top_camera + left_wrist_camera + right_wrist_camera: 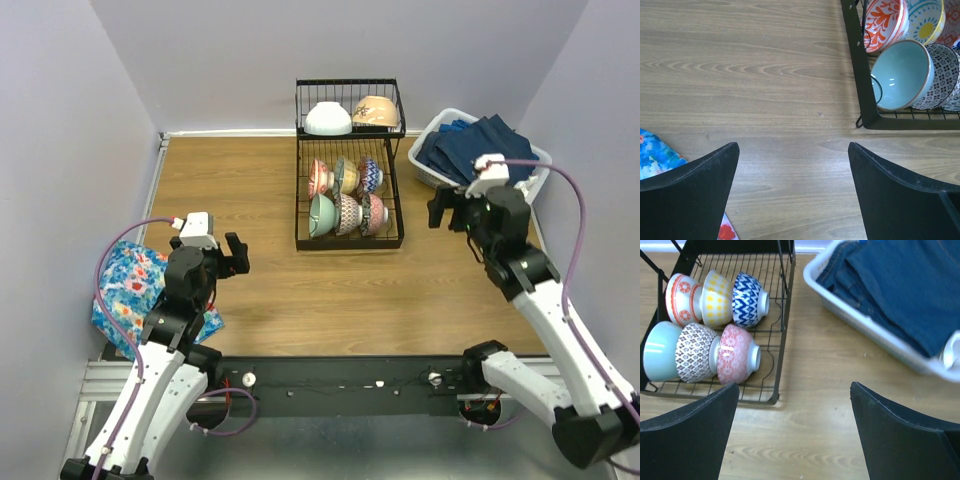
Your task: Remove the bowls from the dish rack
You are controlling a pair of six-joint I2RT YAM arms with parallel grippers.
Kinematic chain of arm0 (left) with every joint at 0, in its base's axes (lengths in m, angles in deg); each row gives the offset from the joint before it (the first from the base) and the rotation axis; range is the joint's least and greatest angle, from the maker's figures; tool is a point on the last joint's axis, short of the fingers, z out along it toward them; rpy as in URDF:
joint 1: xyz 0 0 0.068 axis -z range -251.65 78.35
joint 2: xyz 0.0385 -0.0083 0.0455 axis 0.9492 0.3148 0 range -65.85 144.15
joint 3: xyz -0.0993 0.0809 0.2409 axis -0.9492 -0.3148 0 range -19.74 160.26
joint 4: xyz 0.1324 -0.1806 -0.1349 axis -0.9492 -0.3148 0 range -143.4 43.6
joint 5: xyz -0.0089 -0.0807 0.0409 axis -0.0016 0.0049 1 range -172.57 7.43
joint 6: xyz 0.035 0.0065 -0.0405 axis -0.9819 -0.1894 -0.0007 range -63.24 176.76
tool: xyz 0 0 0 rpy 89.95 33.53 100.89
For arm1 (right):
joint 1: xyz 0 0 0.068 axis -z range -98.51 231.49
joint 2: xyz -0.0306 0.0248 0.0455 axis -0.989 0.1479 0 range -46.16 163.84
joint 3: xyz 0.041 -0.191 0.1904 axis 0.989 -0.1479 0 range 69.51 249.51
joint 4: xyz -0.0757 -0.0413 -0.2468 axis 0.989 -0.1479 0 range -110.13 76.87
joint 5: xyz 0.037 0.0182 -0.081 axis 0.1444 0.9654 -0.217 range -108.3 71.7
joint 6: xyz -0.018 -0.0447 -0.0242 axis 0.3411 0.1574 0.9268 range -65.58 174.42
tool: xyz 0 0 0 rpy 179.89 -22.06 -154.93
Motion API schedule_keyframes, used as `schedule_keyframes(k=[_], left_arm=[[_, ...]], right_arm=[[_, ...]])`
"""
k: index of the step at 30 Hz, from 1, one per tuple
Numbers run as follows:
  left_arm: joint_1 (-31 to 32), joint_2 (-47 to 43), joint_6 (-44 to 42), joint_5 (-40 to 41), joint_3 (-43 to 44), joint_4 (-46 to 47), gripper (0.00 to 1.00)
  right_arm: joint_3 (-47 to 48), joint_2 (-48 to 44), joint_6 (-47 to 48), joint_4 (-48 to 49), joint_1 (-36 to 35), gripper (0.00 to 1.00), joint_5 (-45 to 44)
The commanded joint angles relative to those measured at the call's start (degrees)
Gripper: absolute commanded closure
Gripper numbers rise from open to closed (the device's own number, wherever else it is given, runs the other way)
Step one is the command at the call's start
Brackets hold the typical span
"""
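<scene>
- The left gripper (238,256) hung over the table (330,300), jaws wide apart and empty, aimed at the rack's (299,200) near left corner.
- The right gripper (447,208) was also spread wide and held nothing, hovering between the rack and the basket (425,165).
- No bowl was out yet. 6 bowls (347,212) lay in the lower tray and 2 sat on the raised shelf behind.
- The step in hand looked like the first reach.
- The tray bowls lay on their sides in 2 nested rows of 3. Each row's long axis ran left to right, mouths to the left and feet to the right.
- The mint bowl (900,75) showed its open mouth to the left gripper. The pink bowl (737,354) showed its foot to the right gripper.
- The mint bowl seemed the easier first pick: 1 finger inside the rim, 1 outside, pinching the wall.
- It should probably slide left out of its neighbour, then rise clear of the wires before swinging away.
- Only 1 arm should likely enter the rack at a time.
- On the shelf, the white bowl (328,119) sat mouth down. The beige bowl (375,111) seemed tipped; which way was unclear.
</scene>
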State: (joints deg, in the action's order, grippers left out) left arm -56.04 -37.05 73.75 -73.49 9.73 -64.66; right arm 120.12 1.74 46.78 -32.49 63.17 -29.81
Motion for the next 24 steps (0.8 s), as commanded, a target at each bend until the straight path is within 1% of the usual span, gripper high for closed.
schedule_keyframes(k=[1,2,3,4,6,7,13,14,16,18,22,24], left_arm=[[2.6,-2.2,0.1,0.1,0.1,1.1,0.01],[3.0,-2.3,0.2,0.2,0.1,0.9,0.01],[3.5,-2.4,0.3,0.2,0.1,0.9,0.01],[3.7,-2.2,0.4,0.4,0.1,0.9,0.01],[3.9,-2.0,0.4,-0.1,0.1,1.2,0.01],[4.2,-1.9,0.3,-0.2,0.1,1.3,0.01],[4.2,-0.7,0.0,0.1,0.1,1.0,0.01],[4.2,-0.3,0.0,-0.1,0.2,1.0,0.01],[4.2,0.6,-0.6,-0.8,0.2,1.1,0.01],[4.2,0.9,-0.6,-1.1,0.5,1.0,0.01],[4.2,1.1,-0.6,-0.1,0.4,0.9,0.01],[4.2,1.5,-0.7,0.1,0.6,0.8,0.01]], right_arm=[[10.0,9.5,11.8,0.2,-0.3,0.0,5.3],[11.9,10.9,13.2,-0.9,-0.3,0.0,7.6],[15.6,14.5,14.6,-1.7,-0.3,0.0,8.6],[17.8,16.0,17.4,-2.7,-0.3,0.0,9.7],[22.6,19.3,20.0,-4.9,-0.2,0.0,13.1],[24.0,22.6,20.9,-5.6,-0.3,0.0,14.0],[34.1,31.4,26.4,-7.9,-0.2,0.0,18.8],[35.0,33.5,26.9,-8.8,-0.2,0.0,21.1],[36.2,35.3,25.8,-9.5,-0.2,0.0,23.4],[36.0,37.5,22.2,-10.5,-0.1,0.0,25.8],[31.2,38.4,12.4,-9.0,-0.2,0.0,23.2],[28.8,38.4,5.5,-8.9,-0.2,0.0,21.3]])
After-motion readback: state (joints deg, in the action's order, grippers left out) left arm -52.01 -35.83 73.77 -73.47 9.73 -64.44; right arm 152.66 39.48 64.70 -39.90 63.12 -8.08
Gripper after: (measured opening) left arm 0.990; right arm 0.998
